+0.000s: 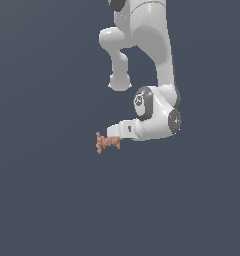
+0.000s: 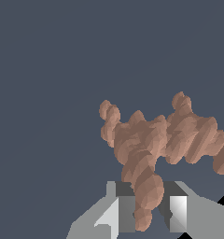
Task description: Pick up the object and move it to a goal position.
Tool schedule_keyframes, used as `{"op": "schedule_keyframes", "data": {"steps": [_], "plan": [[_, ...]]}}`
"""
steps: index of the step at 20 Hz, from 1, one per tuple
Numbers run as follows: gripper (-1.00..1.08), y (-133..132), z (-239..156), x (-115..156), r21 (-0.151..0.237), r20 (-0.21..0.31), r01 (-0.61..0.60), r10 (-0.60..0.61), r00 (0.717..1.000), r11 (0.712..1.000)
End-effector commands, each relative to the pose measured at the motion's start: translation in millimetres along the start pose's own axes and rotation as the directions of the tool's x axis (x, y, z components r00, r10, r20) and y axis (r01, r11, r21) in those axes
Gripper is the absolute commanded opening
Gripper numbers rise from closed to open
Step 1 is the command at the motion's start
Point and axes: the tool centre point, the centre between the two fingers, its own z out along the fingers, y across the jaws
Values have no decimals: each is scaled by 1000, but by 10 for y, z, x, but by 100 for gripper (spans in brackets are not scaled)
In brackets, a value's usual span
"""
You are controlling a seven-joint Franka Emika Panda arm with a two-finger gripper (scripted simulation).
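The object (image 1: 108, 142) is a small orange-brown, bumpy piece with flared spiky ends. In the exterior view it sits at the tip of my white gripper (image 1: 113, 133), which points toward that view's left. The wrist view shows one knobbly end of the object (image 2: 146, 154) reaching down between my two grey fingers (image 2: 125, 212), with the gripper (image 2: 151, 214) shut on it. The rest of the piece spreads sideways beyond the fingertips. No goal marker is visible.
A plain dark grey-blue background fills both views. The white arm links (image 1: 147, 60) rise above the gripper in the exterior view.
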Motion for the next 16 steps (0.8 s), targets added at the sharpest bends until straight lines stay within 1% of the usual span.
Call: {"op": "schedule_keyframes", "data": {"steps": [1,9,16], "plan": [[-100,-55,45,-134,0,0,0,0,1000,1000],[-100,-200,162,-484,0,0,0,0,1000,1000],[-100,-268,215,-650,-1,0,-1,1,1000,1000]]}}
